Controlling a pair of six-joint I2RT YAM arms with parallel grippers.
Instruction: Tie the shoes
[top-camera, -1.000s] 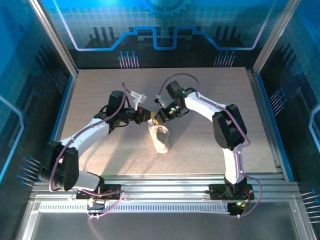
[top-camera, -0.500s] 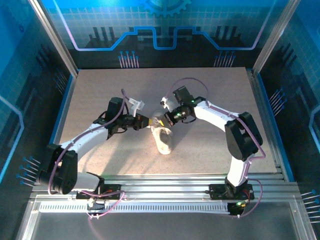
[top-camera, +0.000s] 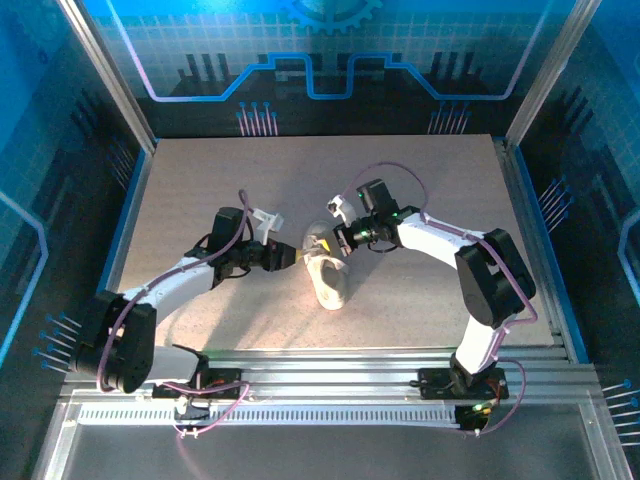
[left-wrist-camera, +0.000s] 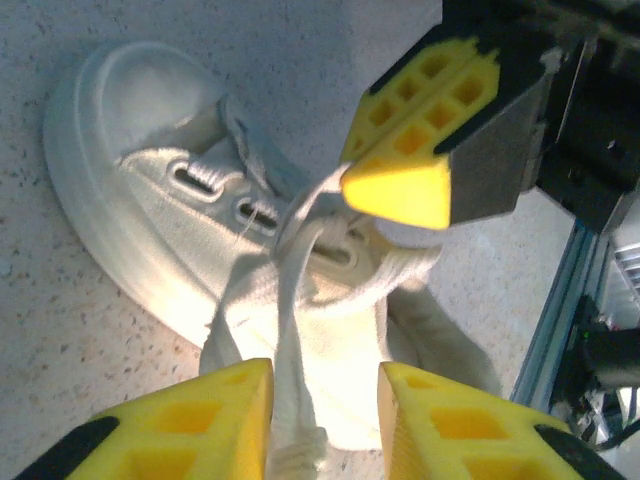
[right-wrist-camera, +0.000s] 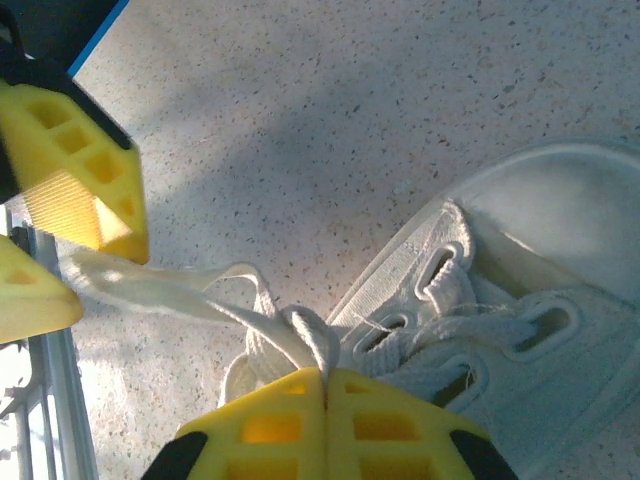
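1. The sneaker (top-camera: 327, 280) is found near the middle of the counter (top-camera: 200, 180), sole down, with the toe toward 11 o'clock and the collar toward 5 o'clock.
2. The left end effector (top-camera: 291, 256) is placed at 9 o'clock of the collar. In the left wrist view its fingers (left-wrist-camera: 200, 425) are seen slightly apart, and a lace strand (left-wrist-camera: 291, 340) runs through the gap. It cannot be told whether that strand is firmly pinched.
3. The right end effector (top-camera: 336, 241) is placed at 2 o'clock of the collar. It is fully closed, and a lace loop (right-wrist-camera: 300, 328) is clamped at its tips.
4. The step in hand is judged to be the drawing-tight of a crossing over the upper eyelets.
5. For a sound result, the two strands are best drawn apart evenly toward 9 and 3 o'clock and kept low to the counter. The sneaker is then not lifted or swung.
6. The left grip should be confirmed before more tension is applied. Otherwise the strand is likely to slide through the gap.
7. Against the frame one second earlier, the end effectors are found further apart. The left one is shifted toward 6 o'clock and the right one toward 4 o'clock. The right elbow is carried further toward 4 o'clock, and the heel is swung slightly toward 4 o'clock.
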